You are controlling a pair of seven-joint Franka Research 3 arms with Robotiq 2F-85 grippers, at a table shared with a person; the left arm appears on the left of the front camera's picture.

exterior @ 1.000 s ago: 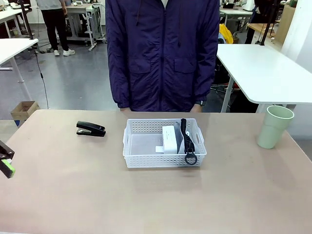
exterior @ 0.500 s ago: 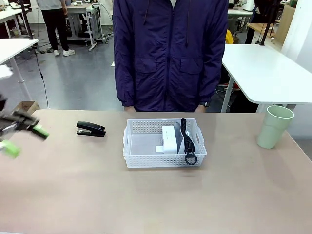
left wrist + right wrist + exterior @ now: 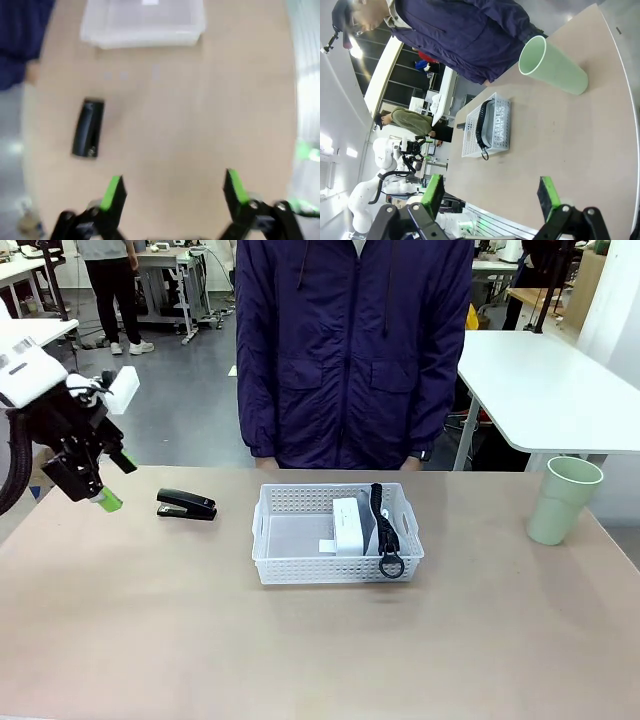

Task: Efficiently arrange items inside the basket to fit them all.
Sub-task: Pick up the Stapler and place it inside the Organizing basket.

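Note:
The white basket sits mid-table and holds the small white box and the grey pouch on edge, its black strap hanging over the front wall. On the table left of the basket lies the black stapler. At the far right stands the pale green cup. My left gripper hovers open, up and to the left of the stapler, with its own view blurred. My right gripper is open over bare table, far from the cup and the basket.
A person in a dark blue jacket stands at the far side behind the basket. The left half of the basket floor is bare. Bare tabletop spreads in front of the basket and between it and the cup.
My left arm has swung in from the table's left edge and moved toward the stapler. The basket, stapler and cup have not moved.

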